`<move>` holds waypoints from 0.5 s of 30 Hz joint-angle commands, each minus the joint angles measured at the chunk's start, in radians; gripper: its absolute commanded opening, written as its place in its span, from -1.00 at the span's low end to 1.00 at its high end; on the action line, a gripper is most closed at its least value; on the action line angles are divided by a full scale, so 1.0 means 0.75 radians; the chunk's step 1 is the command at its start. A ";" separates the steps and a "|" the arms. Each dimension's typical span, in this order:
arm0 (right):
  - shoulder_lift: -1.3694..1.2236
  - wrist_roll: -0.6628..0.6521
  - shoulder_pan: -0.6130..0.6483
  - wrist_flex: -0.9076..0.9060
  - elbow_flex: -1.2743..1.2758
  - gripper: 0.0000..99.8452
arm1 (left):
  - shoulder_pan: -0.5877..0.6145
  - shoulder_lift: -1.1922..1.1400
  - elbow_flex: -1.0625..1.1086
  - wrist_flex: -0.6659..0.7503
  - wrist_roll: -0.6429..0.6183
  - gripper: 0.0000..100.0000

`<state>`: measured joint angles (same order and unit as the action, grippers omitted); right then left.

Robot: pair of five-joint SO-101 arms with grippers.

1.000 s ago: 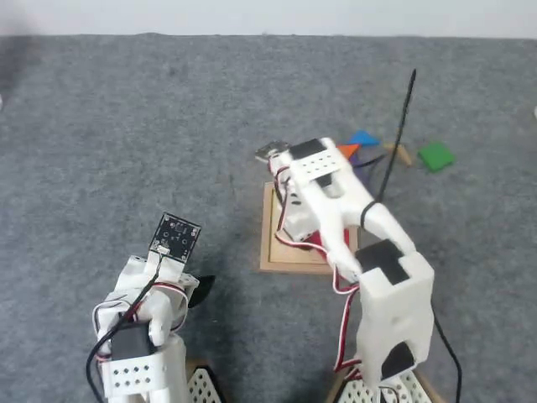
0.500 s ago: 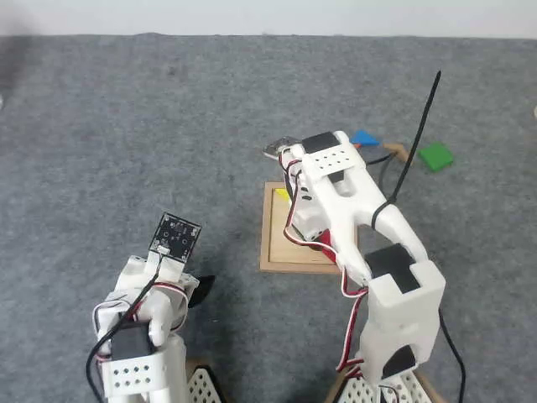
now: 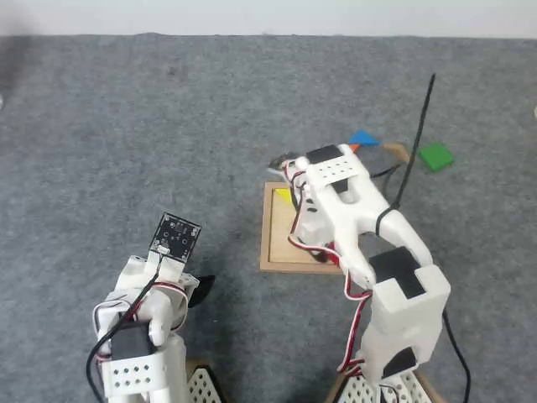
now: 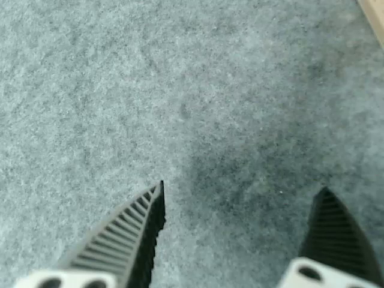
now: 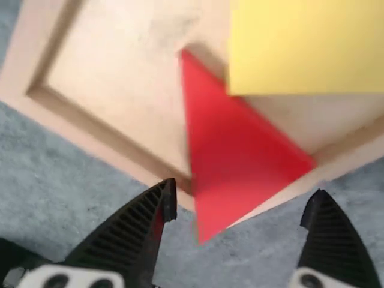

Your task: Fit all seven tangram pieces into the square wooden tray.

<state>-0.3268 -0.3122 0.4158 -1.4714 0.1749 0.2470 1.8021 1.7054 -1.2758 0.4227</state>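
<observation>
Right claw (image 5: 243, 193): wide open, empty, above the tray (image 5: 90, 102). The red triangle (image 5: 240, 162) sits below it, one corner over the rim. The yellow piece (image 5: 306, 45) is cut off. Left claw (image 4: 243, 191): wide open over the desk (image 4: 150, 90). From above, the right arm (image 3: 369, 227) hides most of the tray. The blue piece (image 3: 363, 137) and green piece (image 3: 435, 155) lie outside it.

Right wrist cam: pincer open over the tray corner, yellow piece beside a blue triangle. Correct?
Not quite. The triangle beside the yellow piece is red, not blue; the right wrist view shows it. The rest holds: the right pincer is open over the tray corner. The blue piece lies on the carpet outside the tray, per the high view.
</observation>
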 commanded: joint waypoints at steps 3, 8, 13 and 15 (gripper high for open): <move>0.019 -0.090 -0.144 0.122 -0.012 -0.32 | 0.000 0.020 -0.030 -0.008 0.012 -0.26; -0.056 -0.104 -0.238 0.154 -0.088 -0.32 | 0.000 0.020 -0.030 -0.008 0.012 -0.26; -0.060 -0.135 -0.249 0.157 -0.170 -0.32 | 0.000 0.020 -0.030 -0.008 0.012 -0.26; -0.060 -0.149 -0.244 0.150 -0.182 -0.32 | 0.000 0.020 -0.030 -0.008 0.012 -0.26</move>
<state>-0.3836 -0.3966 0.2501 -1.3794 0.1074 0.2470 1.8021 1.7054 -1.2758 0.4227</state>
